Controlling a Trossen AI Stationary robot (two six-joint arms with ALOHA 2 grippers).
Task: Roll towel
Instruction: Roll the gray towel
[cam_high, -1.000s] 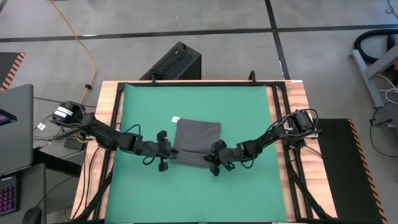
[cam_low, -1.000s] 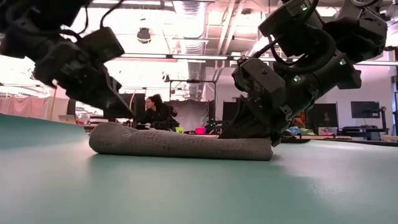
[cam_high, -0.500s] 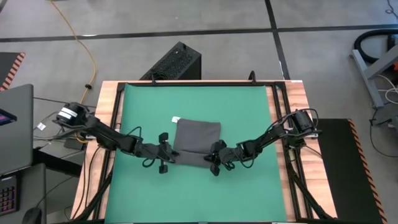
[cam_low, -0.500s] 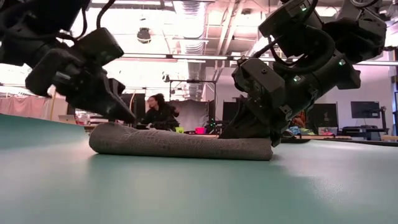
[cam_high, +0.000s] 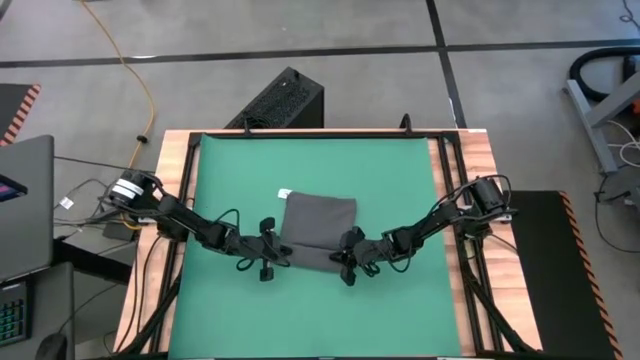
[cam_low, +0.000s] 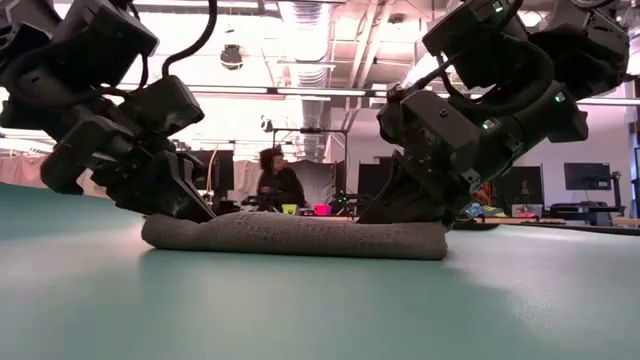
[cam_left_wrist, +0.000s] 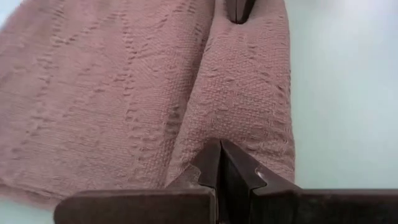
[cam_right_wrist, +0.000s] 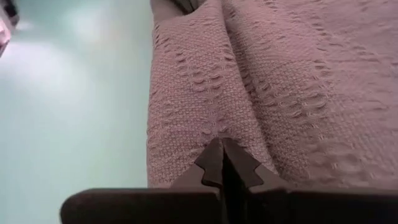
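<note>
The dark grey towel lies on the green mat, its white tag at the far left corner. Its near part is rolled into a low roll that rests on the mat, while the far part lies flat. My left gripper is shut at the roll's left end. My right gripper is shut at the roll's right end. Each wrist view looks along the roll and shows the other gripper at its far end. My left gripper sets its shut fingertips on top of the roll's left end, slanting down from the table's left. The roll lies on the mat under them. My right gripper sets its shut fingertips on the roll's right end, beside the crease where the roll meets the flat cloth, slanting down from the right. Whether any cloth is caught between the tips, I cannot tell.
Bare green mat lies on all sides of the towel, framed by the wooden table edge. A black box stands on the floor beyond the far edge. A person sits in the room behind the table.
My left gripper has come down, tipping further downward, onto the roll's left end, which it was above a second ago. That end of the roll now looks a little lower and flatter.
</note>
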